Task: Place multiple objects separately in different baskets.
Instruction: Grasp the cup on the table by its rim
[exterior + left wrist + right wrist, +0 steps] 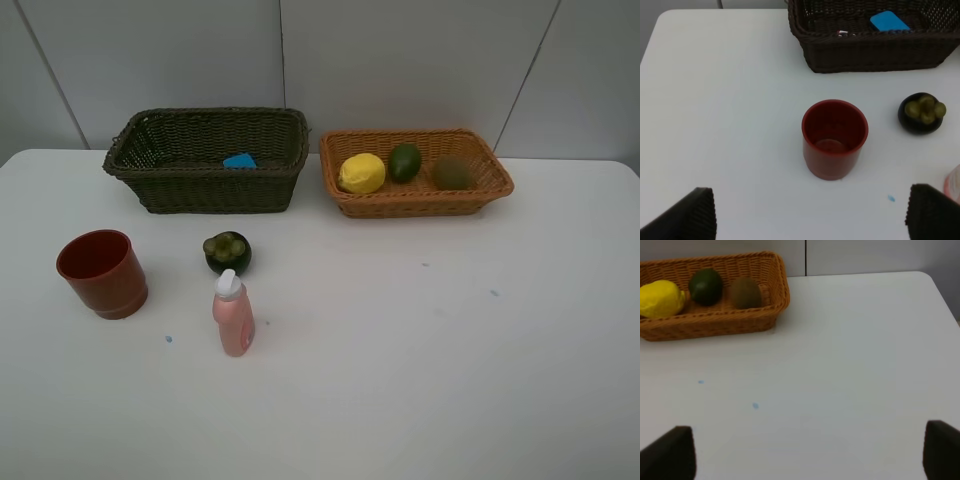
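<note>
Table (420,350): white. The clock directions below are read from the high view.
Dark basket (215,190): at 11 o'clock on the table, standing level.
Orange basket (420,203): at 1 o'clock, just beside the dark basket at its 3 o'clock, with a narrow gap between them.
Blue eraser (240,160): lying flat inside the dark basket, a little toward 3 o'clock from its middle.
Lemon (362,173): in the orange basket, at its 9 o'clock end.
Lime (404,162): in the same basket, just beside the lemon at its 2 o'clock.
Kiwi (452,173): in the same basket, toward its 3 o'clock end, near the lime.
Red cup (102,273): upright on the table at 9 o'clock, mouth up, nothing seen inside.
Mangosteen (227,252): on the table at 3 o'clock from the cup, apart from it.
Pink bottle (233,315): upright with its white cap on, at 6 o'clock from the mangosteen and near it.
Left claw (810,215): fingers spread wide with nothing between them; the cup stands ahead of the gap, untouched.
Right claw (810,452): fingers spread wide over bare table, holding nothing.
</note>
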Robot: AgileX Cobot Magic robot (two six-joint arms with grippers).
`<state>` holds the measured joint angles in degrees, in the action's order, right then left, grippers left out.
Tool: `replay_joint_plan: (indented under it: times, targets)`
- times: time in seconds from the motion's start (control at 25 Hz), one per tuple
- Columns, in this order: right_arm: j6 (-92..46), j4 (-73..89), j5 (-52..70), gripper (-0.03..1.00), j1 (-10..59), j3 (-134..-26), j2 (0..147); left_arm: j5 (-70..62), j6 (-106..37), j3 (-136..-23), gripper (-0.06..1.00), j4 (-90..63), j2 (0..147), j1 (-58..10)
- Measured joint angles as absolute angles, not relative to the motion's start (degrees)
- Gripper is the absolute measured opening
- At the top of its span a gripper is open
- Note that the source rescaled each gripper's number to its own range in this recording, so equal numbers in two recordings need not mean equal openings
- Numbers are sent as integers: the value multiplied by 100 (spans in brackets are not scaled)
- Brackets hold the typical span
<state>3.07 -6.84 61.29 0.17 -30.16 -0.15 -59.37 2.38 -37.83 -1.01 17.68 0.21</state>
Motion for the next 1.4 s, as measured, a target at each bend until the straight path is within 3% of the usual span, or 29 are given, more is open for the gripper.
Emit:
replay_joint_plan:
  times: [0.36, 1.4]
  targets:
    - [307, -684, 6129, 100, 17, -3016, -15, -5516, 238, -4426, 98, -101, 3314, 21]
    - [307, -684, 6129, 100, 17, -3016, -15, -4466, 238, -4449, 98, -107, 6785, 21]
